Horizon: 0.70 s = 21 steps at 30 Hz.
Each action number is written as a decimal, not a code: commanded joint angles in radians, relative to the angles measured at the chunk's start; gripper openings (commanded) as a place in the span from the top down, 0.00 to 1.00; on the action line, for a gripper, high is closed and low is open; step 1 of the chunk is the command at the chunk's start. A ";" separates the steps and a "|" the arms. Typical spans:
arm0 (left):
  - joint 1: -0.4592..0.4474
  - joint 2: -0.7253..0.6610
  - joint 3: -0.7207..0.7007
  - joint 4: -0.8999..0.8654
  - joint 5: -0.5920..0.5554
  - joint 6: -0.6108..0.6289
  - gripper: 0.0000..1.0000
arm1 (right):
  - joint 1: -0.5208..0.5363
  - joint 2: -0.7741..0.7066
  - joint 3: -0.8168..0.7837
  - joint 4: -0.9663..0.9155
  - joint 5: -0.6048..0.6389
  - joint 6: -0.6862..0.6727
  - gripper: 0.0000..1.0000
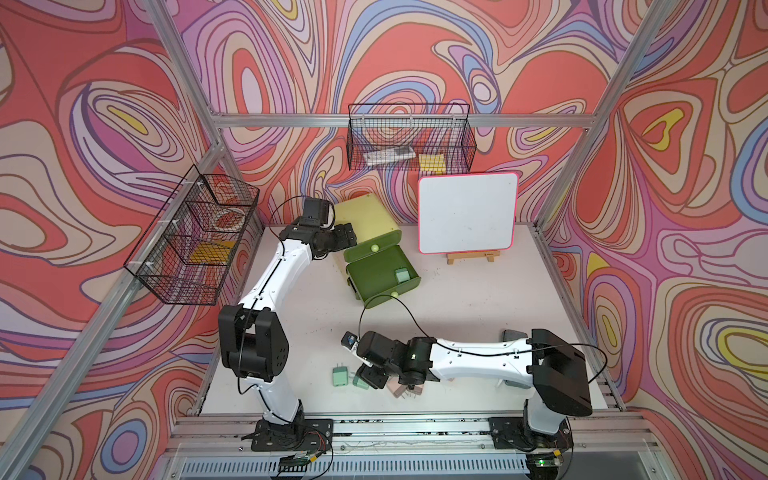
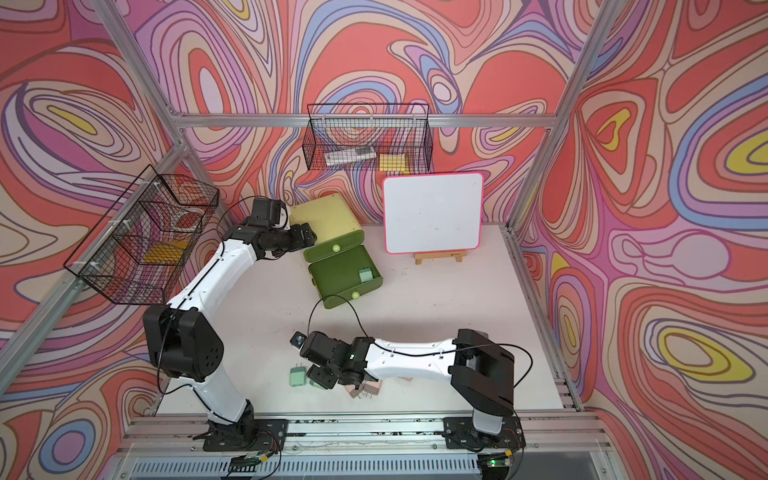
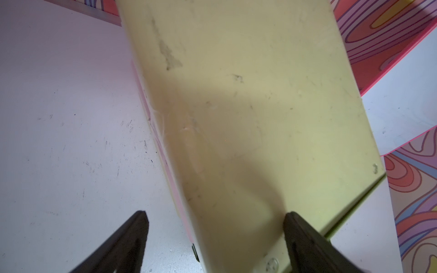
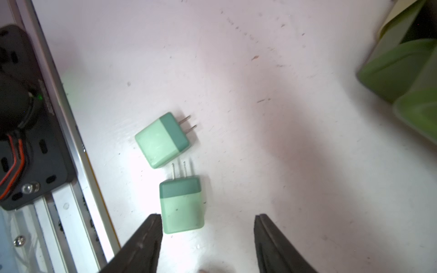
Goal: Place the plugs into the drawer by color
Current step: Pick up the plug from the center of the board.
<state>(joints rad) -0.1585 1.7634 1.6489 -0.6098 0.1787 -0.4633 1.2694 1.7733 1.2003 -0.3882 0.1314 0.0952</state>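
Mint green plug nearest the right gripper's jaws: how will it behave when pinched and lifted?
The mint green plug looks like a rigid moulded block, so it should probably keep its shape. Lying on a flat face, it would likely slide rather than roll if nudged. Its smooth rounded edges may let it twist in an off-centre pinch.

The left arm [image 1: 276,266] and right arm [image 1: 478,358] are showing white tapered shells between bulky black joint housings. Thin black cables [image 1: 386,299] are looping off both wrists. A green light [image 1: 413,356] is glowing by a black base plate. The right gripper [image 4: 208,216] is showing dark wedge-shaped fingers [image 4: 142,243]. Black base plates [image 1: 270,432] are carrying red wires.
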 commanded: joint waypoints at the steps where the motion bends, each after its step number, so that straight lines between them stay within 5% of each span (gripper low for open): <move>1: 0.001 0.022 -0.021 -0.090 -0.025 0.024 0.11 | 0.010 0.033 -0.017 0.044 -0.028 0.021 0.36; 21: 0.001 0.027 -0.023 -0.090 -0.025 0.022 0.11 | 0.018 0.183 0.040 0.053 -0.060 0.029 0.37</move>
<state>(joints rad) -0.1581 1.7634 1.6489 -0.6098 0.1795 -0.4637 1.2835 1.9358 1.2129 -0.3508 0.0731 0.1173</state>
